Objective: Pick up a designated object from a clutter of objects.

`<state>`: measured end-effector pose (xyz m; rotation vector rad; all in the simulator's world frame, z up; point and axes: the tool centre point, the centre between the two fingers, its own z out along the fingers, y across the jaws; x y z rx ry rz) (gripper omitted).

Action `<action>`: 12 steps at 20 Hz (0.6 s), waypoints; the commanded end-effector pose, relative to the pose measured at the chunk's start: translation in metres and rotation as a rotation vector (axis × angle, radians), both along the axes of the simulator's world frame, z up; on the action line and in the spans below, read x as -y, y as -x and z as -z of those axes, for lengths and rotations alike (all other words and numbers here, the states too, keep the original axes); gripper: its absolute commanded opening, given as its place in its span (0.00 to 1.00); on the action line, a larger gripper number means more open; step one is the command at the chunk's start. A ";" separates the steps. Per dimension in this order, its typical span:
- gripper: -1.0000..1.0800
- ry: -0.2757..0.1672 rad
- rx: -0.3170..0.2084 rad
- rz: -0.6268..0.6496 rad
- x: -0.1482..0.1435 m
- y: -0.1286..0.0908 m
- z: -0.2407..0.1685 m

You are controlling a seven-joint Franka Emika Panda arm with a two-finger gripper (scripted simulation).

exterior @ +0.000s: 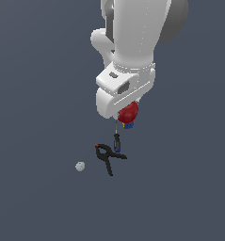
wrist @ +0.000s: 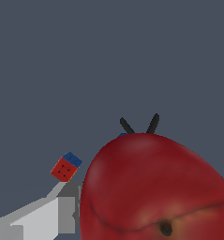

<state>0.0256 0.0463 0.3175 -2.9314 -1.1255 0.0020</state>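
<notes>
The round glossy red apple sits right under my white hand in the exterior view. It fills the near part of the wrist view, the apple showing its stem dimple. My gripper is shut on it, and one grey finger presses its side; the other finger is almost wholly hidden. The apple appears held above the floor. The rest of the clutter lies below: a red-blue-yellow cube, a blue-handled screwdriver, a black spring clamp and a tiny pale ball.
Only the cube, the clamp's two black handles and a sliver of the blue screwdriver show past the apple in the wrist view. The floor is plain dark grey all around.
</notes>
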 end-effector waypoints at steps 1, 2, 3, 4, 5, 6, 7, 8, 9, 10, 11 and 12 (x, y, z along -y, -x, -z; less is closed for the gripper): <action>0.00 -0.001 0.002 -0.001 0.010 0.007 -0.024; 0.00 -0.001 0.002 -0.001 0.014 0.010 -0.033; 0.00 -0.001 0.002 -0.001 0.018 0.012 -0.041; 0.00 -0.001 0.002 -0.001 0.021 0.014 -0.048; 0.00 -0.001 0.002 -0.001 0.025 0.016 -0.055; 0.00 -0.001 0.002 -0.001 0.028 0.017 -0.062; 0.00 -0.001 0.002 -0.001 0.030 0.019 -0.068; 0.00 -0.001 0.002 -0.001 0.033 0.020 -0.073; 0.00 -0.001 0.002 -0.001 0.035 0.021 -0.078; 0.00 0.000 0.002 0.000 0.037 0.022 -0.082; 0.00 0.000 0.002 0.000 0.038 0.023 -0.085; 0.00 0.000 0.002 0.000 0.040 0.023 -0.088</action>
